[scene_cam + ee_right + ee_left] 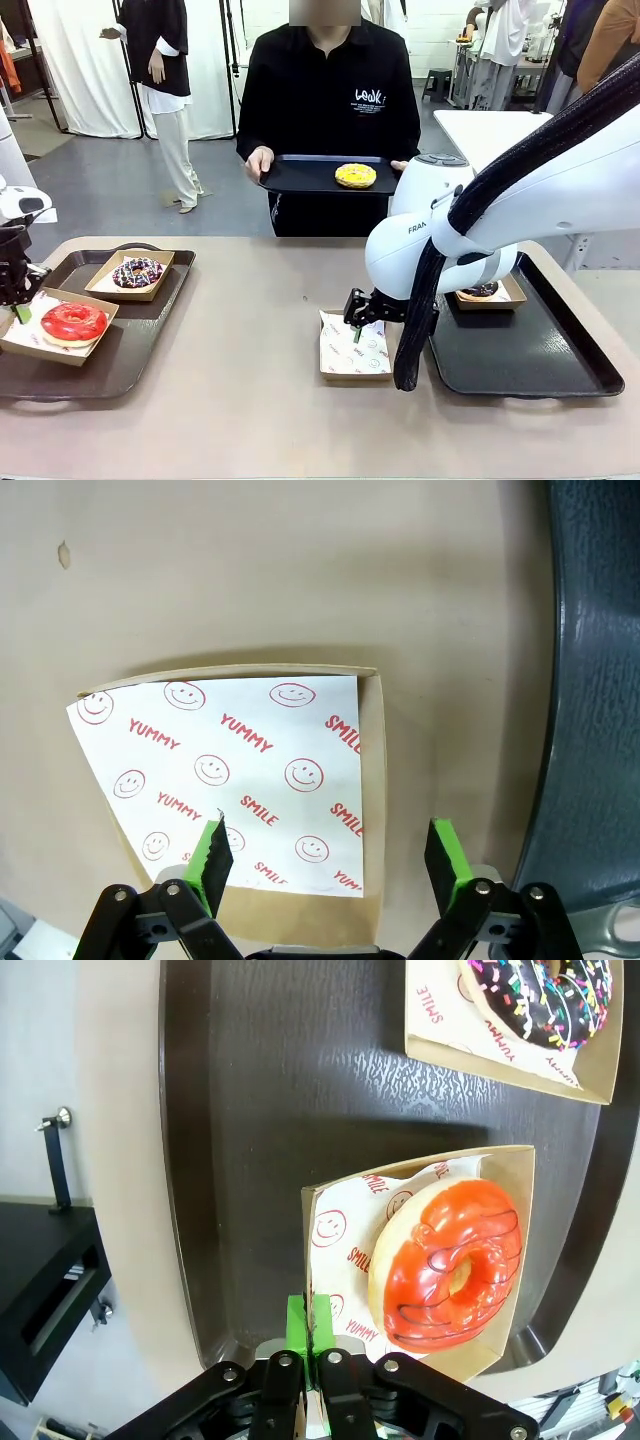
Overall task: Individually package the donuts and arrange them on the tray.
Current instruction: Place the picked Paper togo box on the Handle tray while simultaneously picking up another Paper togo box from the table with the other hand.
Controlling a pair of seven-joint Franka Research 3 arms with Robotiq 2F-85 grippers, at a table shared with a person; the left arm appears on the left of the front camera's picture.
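Chocolate donut (480, 290) is mostly hidden behind the right arm. Only a dark sliver shows, in a box at the far end of the right tray (520, 365).

Purple donut (545, 1000) is cut off by the top edge in the left wrist view. The front view shows it whole: dark glaze with white and coloured sprinkles, in its own box on the far part of the left tray (150, 335).

Left end effector (312, 1328) sits at the frame edge in the front view and is hard to read there. In the wrist view its green pads are pressed together at the wall of the near box (500, 1170). They appear to pinch that wall, but the contact itself is hard to make out.

Red donut (448, 1265) lies in that box at the near end of the left tray. It has glossy red glaze, thin dark stripes and pale dough at the rim, and rests on paper printed with smileys.

Right end effector (330, 860) is wide open with nothing in it, low over the empty box (372, 740). That box is on the desk (250, 400), just beside the right tray. One pad is above the paper liner (230, 770), the other outside the box wall. Cannot tell whether either pad touches anything.

Yellow donut (355, 176), sprinkled and unboxed, lies on a dark serving tray (300, 178) held by the person (330, 90) at the far side.
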